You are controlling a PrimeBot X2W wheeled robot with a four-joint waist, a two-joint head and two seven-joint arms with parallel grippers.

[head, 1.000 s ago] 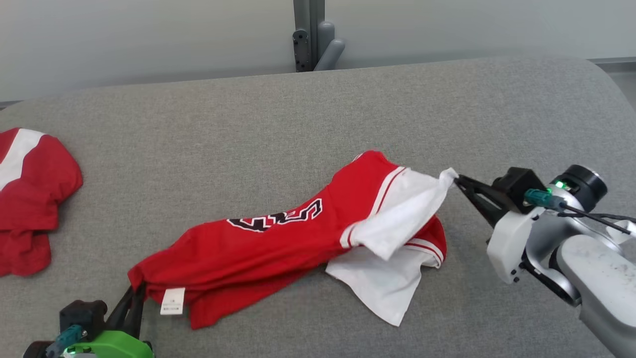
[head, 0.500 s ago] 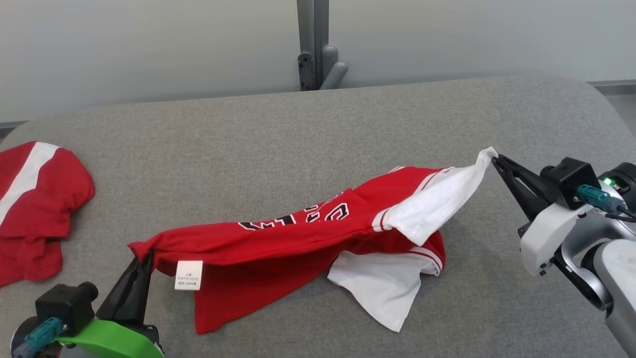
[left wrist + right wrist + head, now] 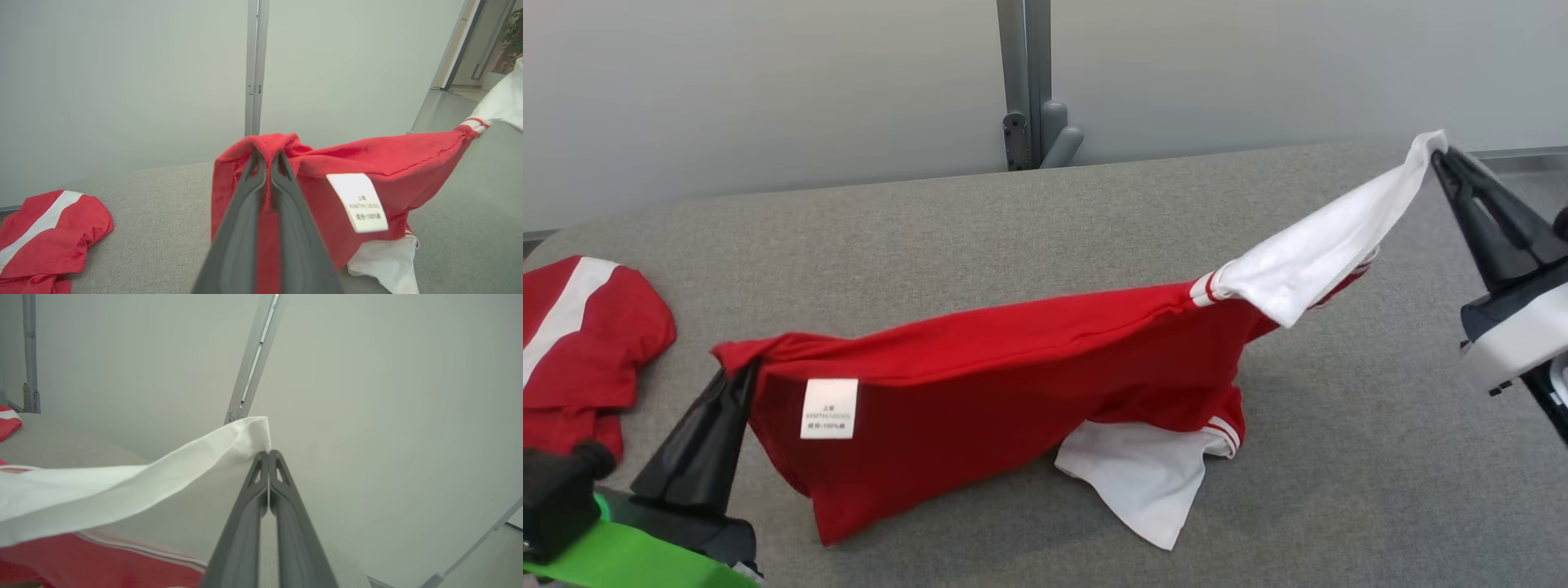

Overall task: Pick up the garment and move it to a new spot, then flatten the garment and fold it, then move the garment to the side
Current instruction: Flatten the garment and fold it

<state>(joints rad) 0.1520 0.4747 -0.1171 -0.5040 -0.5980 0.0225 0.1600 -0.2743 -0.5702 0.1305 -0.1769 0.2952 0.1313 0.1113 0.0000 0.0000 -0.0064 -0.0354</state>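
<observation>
Limp, light red-and-white cotton shirt (image 3: 1013, 367) sags; left gripper (image 3: 740, 372) pinches red hem corner (image 3: 729, 353), right gripper (image 3: 1441, 157) pinches white sleeve tip (image 3: 1419, 157), likely slips easily

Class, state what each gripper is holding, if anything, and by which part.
Both hold the red shirt with white sleeves: the left gripper pinches a red corner beside the white label, the right gripper a sleeve tip.
</observation>
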